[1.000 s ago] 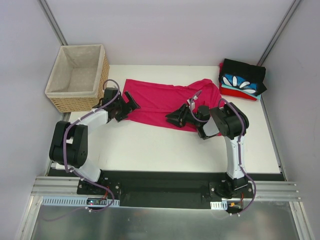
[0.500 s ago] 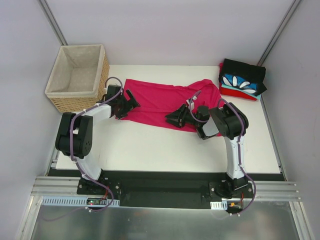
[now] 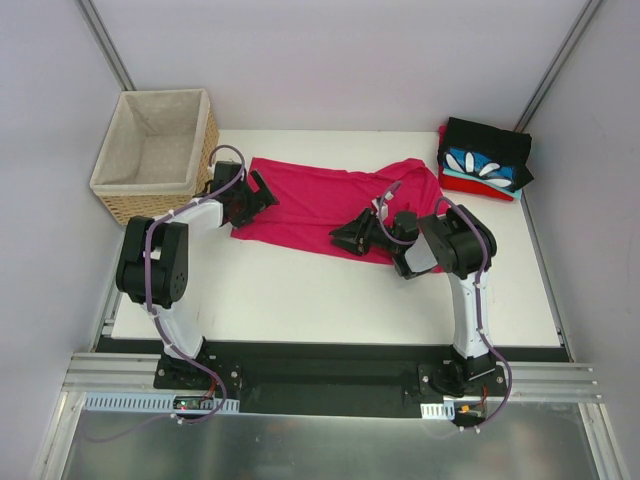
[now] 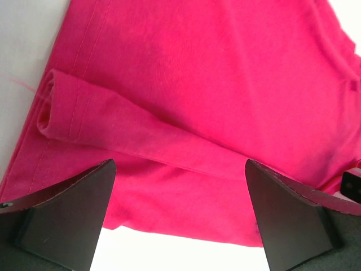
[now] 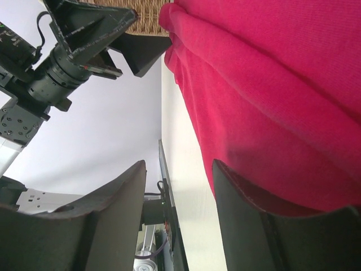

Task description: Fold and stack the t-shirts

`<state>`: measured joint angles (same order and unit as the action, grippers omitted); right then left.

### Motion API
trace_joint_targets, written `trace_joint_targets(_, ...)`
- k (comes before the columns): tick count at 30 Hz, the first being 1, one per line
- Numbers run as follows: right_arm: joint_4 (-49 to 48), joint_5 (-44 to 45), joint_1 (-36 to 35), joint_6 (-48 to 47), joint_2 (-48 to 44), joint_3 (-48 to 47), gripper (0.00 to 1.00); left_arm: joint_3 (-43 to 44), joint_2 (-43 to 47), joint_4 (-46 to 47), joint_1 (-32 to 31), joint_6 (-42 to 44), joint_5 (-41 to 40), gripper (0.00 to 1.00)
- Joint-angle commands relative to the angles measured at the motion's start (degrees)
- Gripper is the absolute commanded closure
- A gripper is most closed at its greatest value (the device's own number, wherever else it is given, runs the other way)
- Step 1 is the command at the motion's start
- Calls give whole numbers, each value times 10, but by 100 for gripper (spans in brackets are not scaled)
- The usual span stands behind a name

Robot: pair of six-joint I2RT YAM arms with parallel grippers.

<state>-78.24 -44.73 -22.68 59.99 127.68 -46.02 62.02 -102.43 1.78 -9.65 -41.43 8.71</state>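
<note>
A magenta-pink t-shirt (image 3: 325, 200) lies spread across the back middle of the white table (image 3: 320, 290). My left gripper (image 3: 262, 192) hovers open over its left end; in the left wrist view the gripper (image 4: 180, 226) straddles the shirt's near hem (image 4: 186, 209) below a rolled fold (image 4: 113, 124). My right gripper (image 3: 340, 238) is open at the shirt's near edge, low over the table. In the right wrist view (image 5: 180, 192) bare table shows between the fingers, and one finger (image 5: 265, 226) rests against the cloth (image 5: 271, 113). Folded t-shirts (image 3: 485, 160), black, blue petal-print and red, sit stacked at back right.
A wicker basket (image 3: 150, 195) with beige lining stands at the back left corner, close to the left arm; its weave (image 5: 144, 22) shows beyond the left gripper (image 5: 96, 28) in the right wrist view. Grey walls enclose the table on three sides.
The left arm has swung farther back, carrying its open gripper up along the shirt's left end. The right arm has stayed still.
</note>
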Motion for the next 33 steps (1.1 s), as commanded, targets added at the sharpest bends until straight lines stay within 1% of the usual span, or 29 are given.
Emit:
trace_joint_targets(1, -82, -11, -10, -20, 25, -1, 46, 23, 4, 6, 5, 10, 1, 1)
trace_joint_targets(18, -83, -11, -11, -21, 23, 0, 46, 25, -19, 6, 9, 9, -9, 2)
trace_joint_targets(33, -85, -14, -11, -19, 28, -3, 46, 57, -47, 6, 17, 15, -12, 1)
